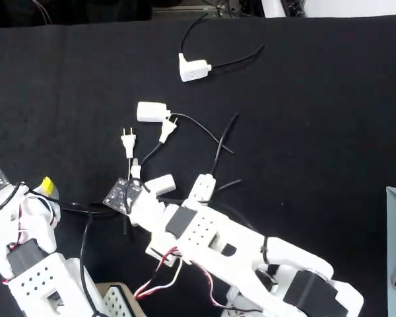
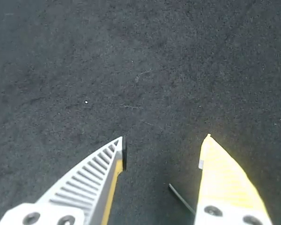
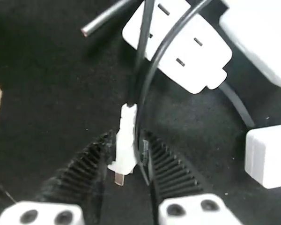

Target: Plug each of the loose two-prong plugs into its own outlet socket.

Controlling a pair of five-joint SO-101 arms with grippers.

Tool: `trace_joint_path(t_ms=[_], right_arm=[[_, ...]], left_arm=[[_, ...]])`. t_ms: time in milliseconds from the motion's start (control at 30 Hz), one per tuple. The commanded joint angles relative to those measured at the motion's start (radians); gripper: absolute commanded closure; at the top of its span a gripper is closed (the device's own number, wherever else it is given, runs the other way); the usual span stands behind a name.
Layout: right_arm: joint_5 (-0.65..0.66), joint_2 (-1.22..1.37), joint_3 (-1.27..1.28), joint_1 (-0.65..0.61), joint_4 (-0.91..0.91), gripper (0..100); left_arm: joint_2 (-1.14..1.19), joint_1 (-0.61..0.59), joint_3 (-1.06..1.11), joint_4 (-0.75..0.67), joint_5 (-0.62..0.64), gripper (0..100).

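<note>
Held plug [image 3: 125, 157] is clamped in the right gripper [image 3: 126, 138], which is pinched narrow on its body, low over the black table [image 1: 317, 132]. Two more plugs lie loose: second plug [image 1: 127, 139] with prongs up, and third plug [image 1: 166, 130] just beside the middle socket [image 1: 152, 111]. At least four sockets can be counted. The near socket [image 1: 162, 183] is by the right arm and the far socket [image 1: 195, 68] is well apart. Left gripper [image 2: 165, 138] is spread wide, holding nothing.

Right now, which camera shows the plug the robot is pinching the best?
The right wrist view. The plug sits close up, clamped in the right gripper, with a metal prong showing. In the high view it is a tiny white bit at that arm's tip. The left wrist view faces the black table.
</note>
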Motion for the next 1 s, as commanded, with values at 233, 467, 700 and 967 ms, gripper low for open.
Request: trace_joint_path(t_ms=[233,467,700,967], right_arm=[[-0.026,0.168,-0.117,0.141,0.069,85.5],[-0.052,0.268,-0.24,0.084,0.149,89.6],[-0.046,0.291,-0.246,0.107,0.157,98.6],[0.066,0.056,-0.274,0.253,0.307,98.7]], left_arm=[[-0.012,-0.01,-0.005,-0.023,0.005,74],[-0.012,-0.01,-0.005,-0.023,0.003,74],[-0.012,-0.01,-0.005,-0.023,0.003,74],[-0.012,-0.01,-0.005,-0.023,0.003,74]])
